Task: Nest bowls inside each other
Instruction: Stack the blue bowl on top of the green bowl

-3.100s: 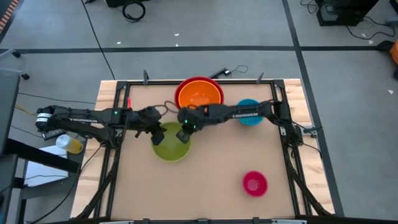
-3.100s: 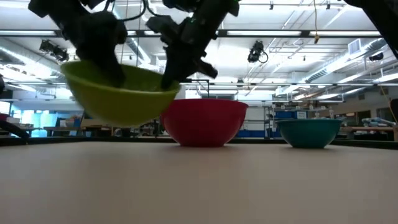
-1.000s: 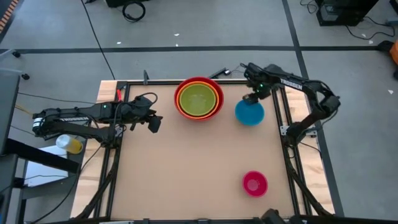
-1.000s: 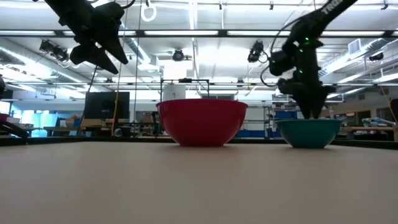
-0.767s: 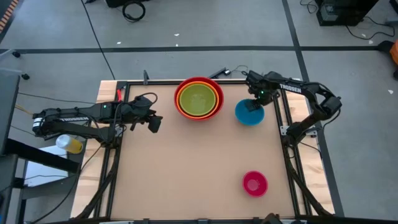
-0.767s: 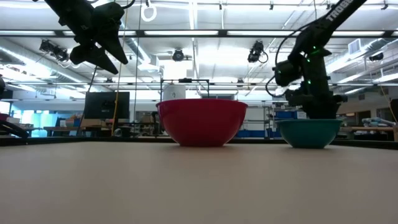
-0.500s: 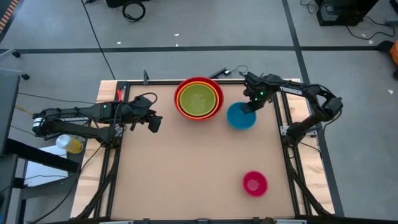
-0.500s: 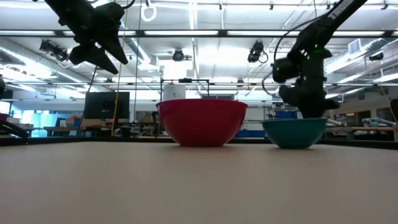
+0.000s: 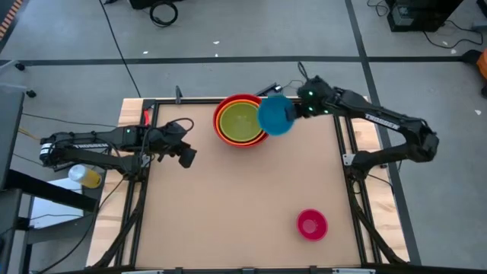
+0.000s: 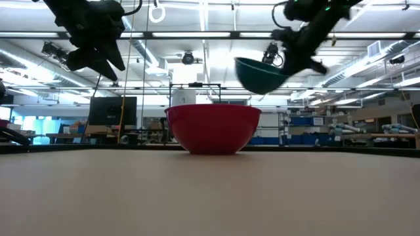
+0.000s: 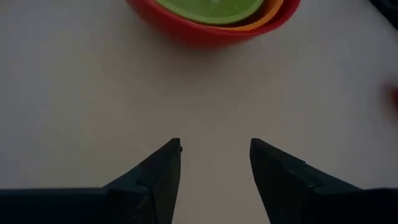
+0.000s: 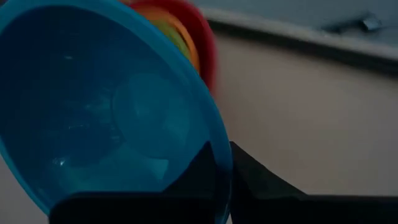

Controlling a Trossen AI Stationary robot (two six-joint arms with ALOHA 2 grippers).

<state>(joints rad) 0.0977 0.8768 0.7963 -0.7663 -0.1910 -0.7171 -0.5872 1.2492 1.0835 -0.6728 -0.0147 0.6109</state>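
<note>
Blue bowl [image 9: 275, 115] now lifted off desk [image 9: 243, 205], pinched by right gripper [image 9: 297, 110], tilted beside red stack [image 9: 242, 120]; nesting next. Left gripper [image 9: 185, 157] parted, empty.

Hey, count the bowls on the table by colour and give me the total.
Red bowl: 1
Orange bowl: 1
Green bowl: 1
Blue bowl, held up by the right gripper: 1
Pink bowl: 1
Total: 5 bowls
</note>
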